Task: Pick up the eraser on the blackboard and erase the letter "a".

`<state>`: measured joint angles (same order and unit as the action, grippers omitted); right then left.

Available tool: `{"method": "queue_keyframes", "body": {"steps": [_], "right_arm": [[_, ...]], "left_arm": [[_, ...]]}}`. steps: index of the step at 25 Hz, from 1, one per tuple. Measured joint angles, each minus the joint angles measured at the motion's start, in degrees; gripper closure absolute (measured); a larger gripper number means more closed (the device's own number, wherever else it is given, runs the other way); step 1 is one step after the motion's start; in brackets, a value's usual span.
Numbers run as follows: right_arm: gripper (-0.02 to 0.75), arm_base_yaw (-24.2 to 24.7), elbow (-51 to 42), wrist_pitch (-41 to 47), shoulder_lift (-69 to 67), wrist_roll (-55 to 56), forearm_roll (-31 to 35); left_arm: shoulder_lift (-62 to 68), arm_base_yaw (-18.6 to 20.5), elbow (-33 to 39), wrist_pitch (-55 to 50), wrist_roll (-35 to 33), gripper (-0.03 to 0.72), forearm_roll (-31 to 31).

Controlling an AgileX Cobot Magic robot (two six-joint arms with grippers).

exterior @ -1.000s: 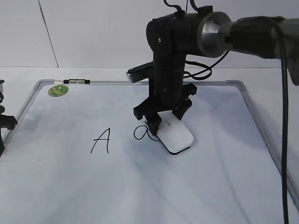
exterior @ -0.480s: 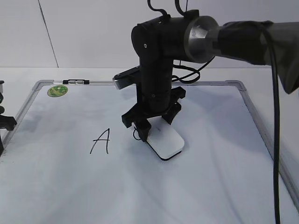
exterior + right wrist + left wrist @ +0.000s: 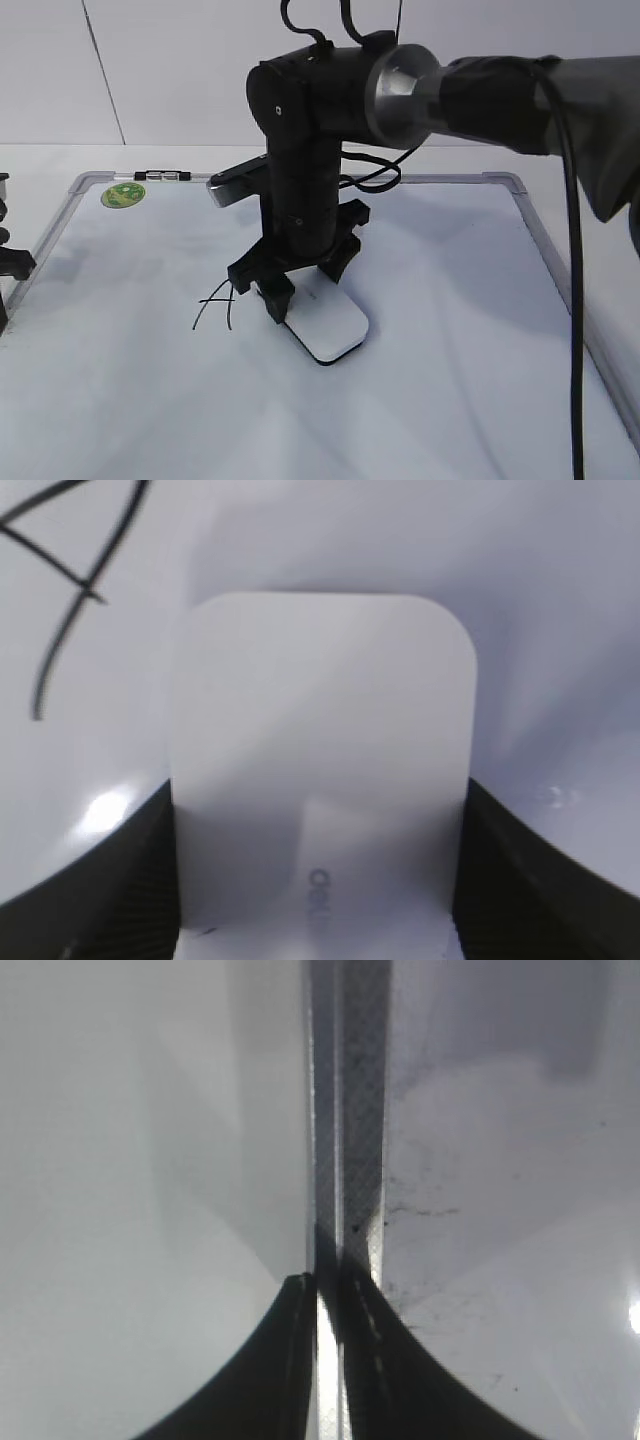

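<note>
Eraser-wise, the white rounded plastic block [image 3: 322, 322] is sitting flat at centre frame on the silver-framed white dry-erase board [image 3: 520, 190], right gripper [image 3: 300, 285] clamping its sides so the felt rubs ink beside the angular black capital A [image 3: 215, 305], while the left gripper [image 3: 330, 1290] is nearly closed, gripping the board's frame.

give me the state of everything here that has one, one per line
white oblong plastic eraser: lying flat on the board, clamped in the right pincer
large white dry-erase blackboard with silver frame: lying flat, mostly clean
lowercase "a": not visible, the spot is hidden by arm and eraser
capital "A" in black marker: partly showing, right part hidden by the pincer
left pincer: nearly shut, gripping the board's frame
</note>
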<state>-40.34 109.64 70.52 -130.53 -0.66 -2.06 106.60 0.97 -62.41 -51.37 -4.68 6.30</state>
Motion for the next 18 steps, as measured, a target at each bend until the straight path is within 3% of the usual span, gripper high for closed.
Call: {"method": "queue_keyframes", "body": {"steps": [5, 18], "right_arm": [[0.223, -0.98, 0.0, 0.0, 0.0, 0.0, 2.52], [0.223, -1.42, 1.77, -0.01, 0.19, 0.0, 0.93]], "left_arm": [[0.0, 0.0, 0.0, 0.0, 0.0, 0.624, 0.0], [0.0, 0.0, 0.0, 0.0, 0.0, 0.624, 0.0]]}}
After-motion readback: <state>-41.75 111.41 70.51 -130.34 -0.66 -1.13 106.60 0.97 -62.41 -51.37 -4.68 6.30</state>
